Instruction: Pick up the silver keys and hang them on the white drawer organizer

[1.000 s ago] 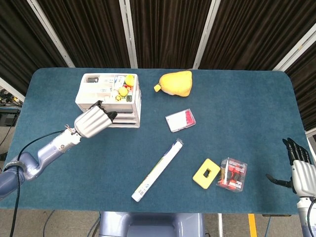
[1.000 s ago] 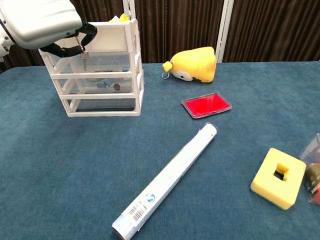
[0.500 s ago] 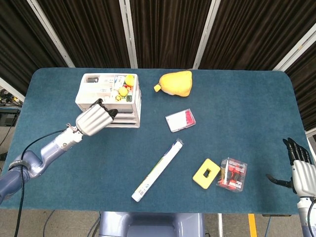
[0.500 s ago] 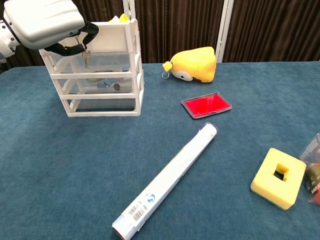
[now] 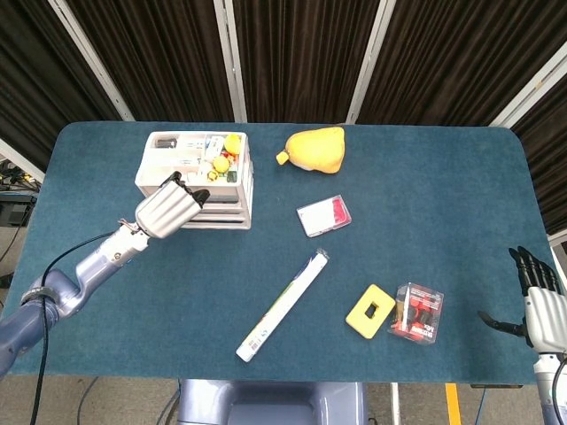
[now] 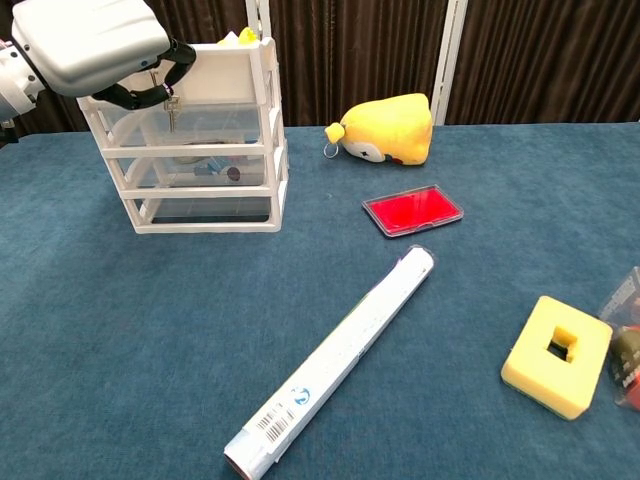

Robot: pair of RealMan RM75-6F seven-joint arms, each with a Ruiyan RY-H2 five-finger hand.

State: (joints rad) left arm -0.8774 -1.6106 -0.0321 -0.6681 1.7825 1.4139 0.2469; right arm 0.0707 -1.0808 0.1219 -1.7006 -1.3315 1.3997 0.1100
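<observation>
Head view: the left hand sits at the front top edge of the white drawer organizer, whose top tray holds small colourful items; the right hand idles, fingers spread, grasping nothing

Chest view: the left hand pinches the silver keys, dangling against the top drawer; hanging appears unfinished

The head view looks steeply down over the whole table; the chest view looks low and close, toward twelve o'clock. Both share the white drawer organizer.
</observation>
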